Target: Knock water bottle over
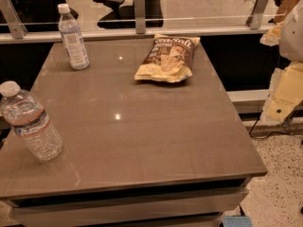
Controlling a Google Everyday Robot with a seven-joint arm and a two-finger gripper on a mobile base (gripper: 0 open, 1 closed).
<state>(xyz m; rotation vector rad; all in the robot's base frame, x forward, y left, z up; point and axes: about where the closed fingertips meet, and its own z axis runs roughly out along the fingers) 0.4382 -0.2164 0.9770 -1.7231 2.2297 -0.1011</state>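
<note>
The water bottle [31, 123] stands at the lower left of the frame, upright on its base on the worktop [156, 131], close to the worktop's left edge and not far from the front edge. It is clear ribbed plastic with a white cap and a narrow coloured band below the shoulder. It looks to hold water, though the fill level is hard to read.

By my judgement it handles as a thin-walled, springy thing. The ribs stiffen it somewhat, but the sides would give under a squeeze, and the plastic is smooth. No grasp is needed. A sideways push high up, at the shoulder just under the cap, should tip it. A push low on the body would more likely slide it across the glossy worktop. If full, it will resist at first and then fall heavily. Once down it is round and may roll, so a push toward the middle of the worktop seems safer than one toward the near left edge.

In the upper left stands a slimmer, taller bottle [73, 38] with a large pale label, well apart from the water bottle. Right of centre near the top lies a bag of chips [166, 59], flat on the worktop.

At the far right edge of the frame pale cream and white shapes hang beside the worktop, off its surface. I take the lower one to be the end effector [285, 92], well apart from the water bottle. I cannot tell how far open it is or whether it has hold of anything.
</note>
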